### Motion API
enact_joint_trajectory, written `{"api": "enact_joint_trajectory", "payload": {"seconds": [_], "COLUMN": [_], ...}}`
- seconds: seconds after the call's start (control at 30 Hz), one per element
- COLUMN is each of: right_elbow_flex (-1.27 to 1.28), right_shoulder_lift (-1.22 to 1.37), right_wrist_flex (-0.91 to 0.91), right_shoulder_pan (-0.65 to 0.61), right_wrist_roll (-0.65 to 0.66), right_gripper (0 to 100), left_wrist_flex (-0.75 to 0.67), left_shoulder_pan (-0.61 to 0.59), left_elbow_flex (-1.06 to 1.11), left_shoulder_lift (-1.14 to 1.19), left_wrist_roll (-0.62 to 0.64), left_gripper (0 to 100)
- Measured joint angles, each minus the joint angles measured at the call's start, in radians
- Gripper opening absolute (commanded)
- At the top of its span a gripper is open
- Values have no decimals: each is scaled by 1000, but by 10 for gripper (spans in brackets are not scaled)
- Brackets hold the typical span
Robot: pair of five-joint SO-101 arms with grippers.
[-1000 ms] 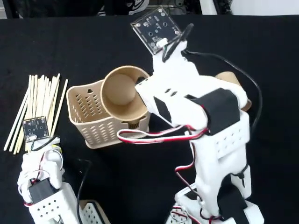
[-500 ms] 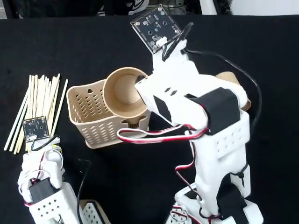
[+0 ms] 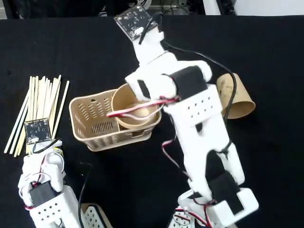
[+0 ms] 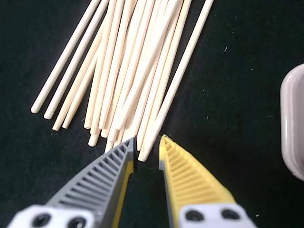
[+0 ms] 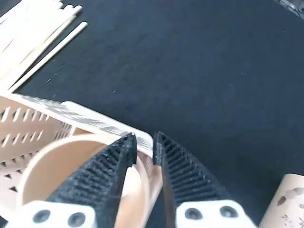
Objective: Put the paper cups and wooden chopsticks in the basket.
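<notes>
The wooden chopsticks (image 4: 133,71) are laid just ahead of the released left pincer (image 4: 147,139), long axes pointed away from it.

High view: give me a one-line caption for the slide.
Paper cup in the basket under the right arm; second cup lying outside; chopsticks beside the left arm.

The right arm (image 3: 199,107) and left arm (image 3: 52,211) are white with black bands, rows of little holes and red, white and black wires. The left gripper (image 4: 147,140) has one grey and one yellow bumpy finger, and the right gripper (image 5: 143,136) is black
</notes>
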Motion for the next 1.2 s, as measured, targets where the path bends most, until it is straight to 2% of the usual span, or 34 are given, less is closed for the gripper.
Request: {"api": "enact_joint_trajectory", "payload": {"seconds": [0.23, 0.4, 0.57, 0.73, 0.87, 0.97, 1.07, 1.2], "right_elbow_flex": [-132, -302, -293, -44, 241, 436, 637, 852], "right_shoulder_lift": [0, -14, -14, -14, -12, -12, -12, -12], "right_wrist_flex": [-2, 92, 173, 157, -9, -178, -361, -647], "right_shoulder_pan": [68, 176, 379, 637, 825, 922, 962, 967], "right_wrist_roll": [0, 28, 298, 652, 898, 1014, 1063, 1065], "right_gripper": [253, 257, 258, 258, 258, 258, 258, 258], "left_wrist_flex": [0, 0, 0, 0, 0, 0, 0, 0], "left_shoulder_pan": [0, 0, 0, 0, 0, 0, 0, 0], "left_elbow_flex": [0, 0, 0, 0, 0, 0, 0, 0], "left_shoulder_lift": [0, 0, 0, 0, 0, 0, 0, 0], "left_wrist_roll": [0, 0, 0, 0, 0, 0, 0, 0], "left_gripper": [102, 102, 102, 102, 102, 102, 102, 102]}}
